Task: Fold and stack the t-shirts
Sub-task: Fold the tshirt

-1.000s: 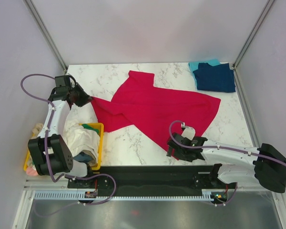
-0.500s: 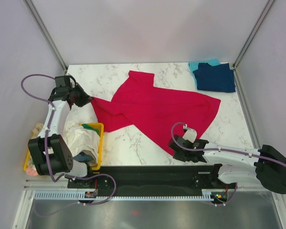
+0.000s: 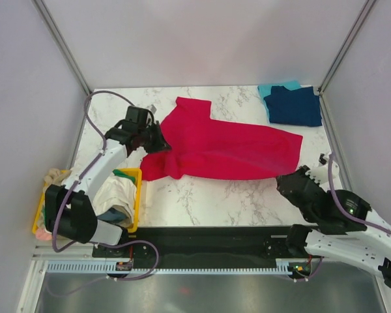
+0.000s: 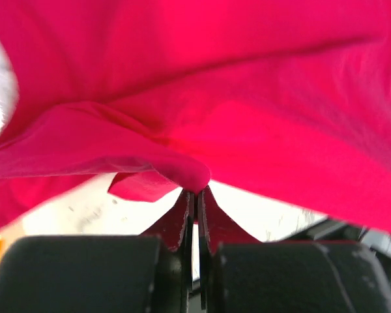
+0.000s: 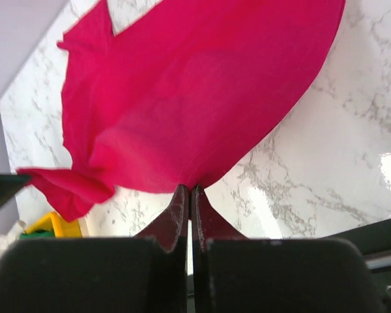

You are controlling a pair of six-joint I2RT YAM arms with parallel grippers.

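Note:
The crimson red t-shirt is stretched across the middle of the marble table. My left gripper is shut on a bunched left corner of it, and the fabric fills the left wrist view above the closed gripper. My right gripper is shut on the shirt's near right hem. In the right wrist view the cloth hangs from the closed gripper above the marble. A folded navy blue t-shirt lies on a teal one at the back right corner.
A yellow bin stands at the near left and holds cream cloth with green and blue pieces. Its corner shows in the right wrist view. Frame posts and grey walls enclose the table.
My right gripper shut on the red shirt's near hem and lifted it above the marble. My left gripper carried its corner from the left edge toward the middle, so the shirt is stretched out.

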